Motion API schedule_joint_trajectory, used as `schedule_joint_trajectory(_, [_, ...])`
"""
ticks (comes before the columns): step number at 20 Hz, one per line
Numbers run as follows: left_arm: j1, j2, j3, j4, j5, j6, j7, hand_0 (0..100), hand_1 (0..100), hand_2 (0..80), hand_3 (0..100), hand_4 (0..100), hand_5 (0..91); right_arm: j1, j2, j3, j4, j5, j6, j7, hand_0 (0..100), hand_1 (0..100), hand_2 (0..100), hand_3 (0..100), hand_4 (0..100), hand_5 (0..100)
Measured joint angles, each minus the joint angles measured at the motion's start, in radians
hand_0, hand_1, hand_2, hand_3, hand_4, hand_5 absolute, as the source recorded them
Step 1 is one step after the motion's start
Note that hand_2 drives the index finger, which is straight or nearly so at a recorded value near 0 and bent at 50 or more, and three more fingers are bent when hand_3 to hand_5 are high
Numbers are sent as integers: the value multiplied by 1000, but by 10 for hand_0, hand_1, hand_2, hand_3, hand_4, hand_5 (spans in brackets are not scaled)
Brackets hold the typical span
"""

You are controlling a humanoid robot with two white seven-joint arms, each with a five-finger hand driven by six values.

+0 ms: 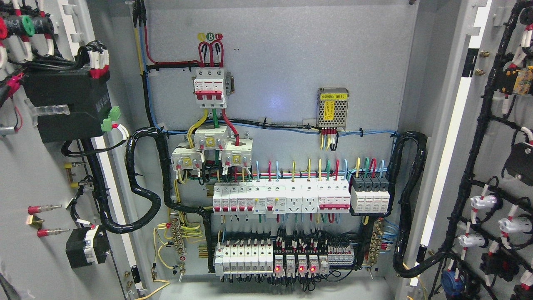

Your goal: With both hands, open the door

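Both doors of the grey electrical cabinet stand swung wide. The left door (25,166) fills the picture's left edge, its inner face carrying a black box and wiring. The right door (499,146) fills the right edge, with black cable looms and white lamp backs on it. Between them the cabinet's back panel (283,62) is fully exposed. Neither of my hands nor any arm shows in the head view.
On the back panel sit a red-and-white main breaker (210,88), a perforated power supply (332,107), a row of white breakers and sockets (281,199), and lower relays with red lights (293,266). Black corrugated conduits loop at both sides.
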Motion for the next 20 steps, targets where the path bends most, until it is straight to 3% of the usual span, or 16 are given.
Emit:
schedule_joint_trajectory(5, [-1, 0, 0, -1, 0, 0, 0, 0, 0, 0, 0, 0, 0, 40, -24, -52, -21, 0, -1, 4, 191, 0, 0, 0, 0, 0])
schedule_joint_trajectory(7, [-1, 0, 0, -3, 0, 0, 0, 0, 0, 0, 0, 0, 0, 63, -41, -74, -36, 0, -1, -32, 191, 0, 0, 0, 0, 0])
schedule_joint_trajectory(16, [-1, 0, 0, -5, 0, 0, 0, 0, 0, 0, 0, 0, 0, 194, -105, -146, -159, -6, -2, -468, 191, 0, 0, 0, 0, 0])
schedule_joint_trajectory(20, [0, 0, 0, -4, 0, 0, 0, 0, 0, 0, 0, 0, 0, 263, -137, -181, -233, -8, -9, -600, 191, 0, 0, 0, 0, 0])
